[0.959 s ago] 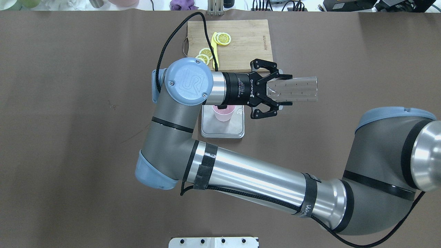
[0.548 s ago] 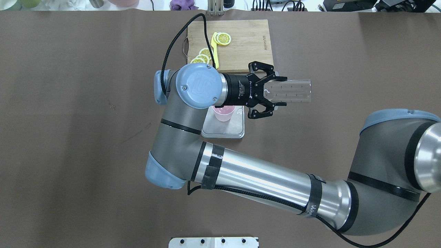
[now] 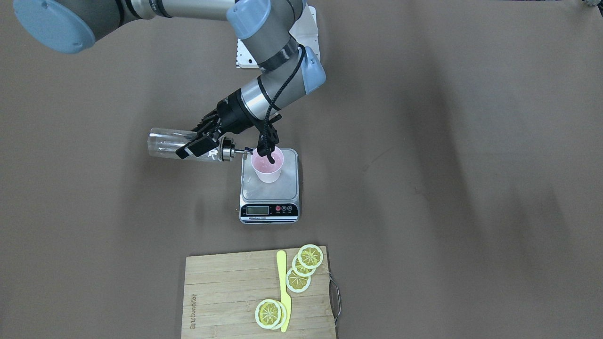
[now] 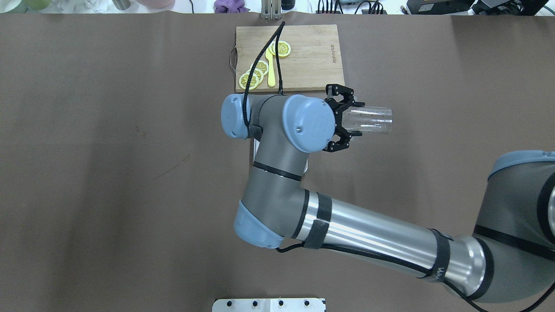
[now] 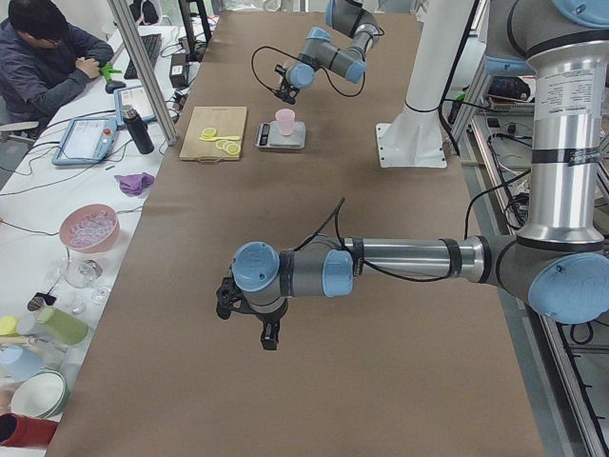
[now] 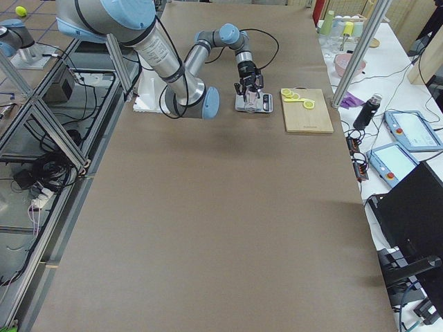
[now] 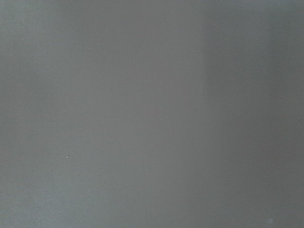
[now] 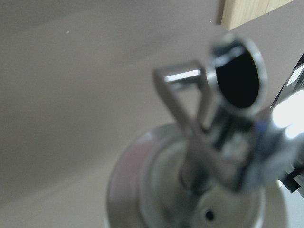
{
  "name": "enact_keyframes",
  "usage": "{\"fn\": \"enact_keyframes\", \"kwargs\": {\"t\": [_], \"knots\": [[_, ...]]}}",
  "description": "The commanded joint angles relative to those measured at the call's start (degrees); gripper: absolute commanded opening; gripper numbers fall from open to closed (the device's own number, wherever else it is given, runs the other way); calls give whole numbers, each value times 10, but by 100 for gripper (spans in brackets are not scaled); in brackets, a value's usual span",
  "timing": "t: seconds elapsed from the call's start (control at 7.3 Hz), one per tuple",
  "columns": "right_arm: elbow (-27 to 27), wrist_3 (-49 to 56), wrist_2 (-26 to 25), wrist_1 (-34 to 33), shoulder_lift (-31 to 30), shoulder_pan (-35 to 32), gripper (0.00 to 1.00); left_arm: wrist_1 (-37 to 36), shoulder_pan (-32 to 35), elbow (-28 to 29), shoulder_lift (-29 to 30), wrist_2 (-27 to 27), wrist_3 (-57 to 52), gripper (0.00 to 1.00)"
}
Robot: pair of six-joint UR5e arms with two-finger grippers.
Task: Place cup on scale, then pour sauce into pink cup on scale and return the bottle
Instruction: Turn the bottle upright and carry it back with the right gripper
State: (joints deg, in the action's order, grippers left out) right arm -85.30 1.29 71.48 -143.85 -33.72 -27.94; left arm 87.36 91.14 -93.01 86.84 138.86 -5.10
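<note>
My right gripper [image 3: 197,142] is closed tight on the bottle [image 3: 162,143] near its neck. I see the bottle lying almost level, spout tip just at the rim of the cup [image 3: 268,170], base pointing away from it.

Overhead camera: behind robot, looking down. Front camera: opposite, facing it, steep. Both share the cutting board [image 4: 299,56]. End cameras look along the tabletop [image 5: 314,381], distant. Right wrist camera: very close, blurred bottle [image 8: 209,156] spout. Left wrist: plain grey.
</note>
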Motion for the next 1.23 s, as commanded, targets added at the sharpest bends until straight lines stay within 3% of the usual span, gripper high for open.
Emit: {"fn": "enact_keyframes", "kwargs": {"t": [0.0, 0.14, 0.41, 0.82, 1.1], "knots": [[-124, 14, 16, 155, -117, -25, 0, 0, 0, -2, 0, 0, 0, 98], [-142, 47, 64, 232, -150, -53, 0, 0, 0, -2, 0, 0, -1, 98], [-174, 98, 186, 319, -182, -127, 0, 0, 0, -5, 0, 0, -1, 98], [-196, 133, 382, 632, -359, -227, 0, 1, 0, -4, -1, 32, -2, 98], [-191, 136, 498, 740, -427, -286, 0, 1, 0, -4, -1, 32, -3, 98]]}}
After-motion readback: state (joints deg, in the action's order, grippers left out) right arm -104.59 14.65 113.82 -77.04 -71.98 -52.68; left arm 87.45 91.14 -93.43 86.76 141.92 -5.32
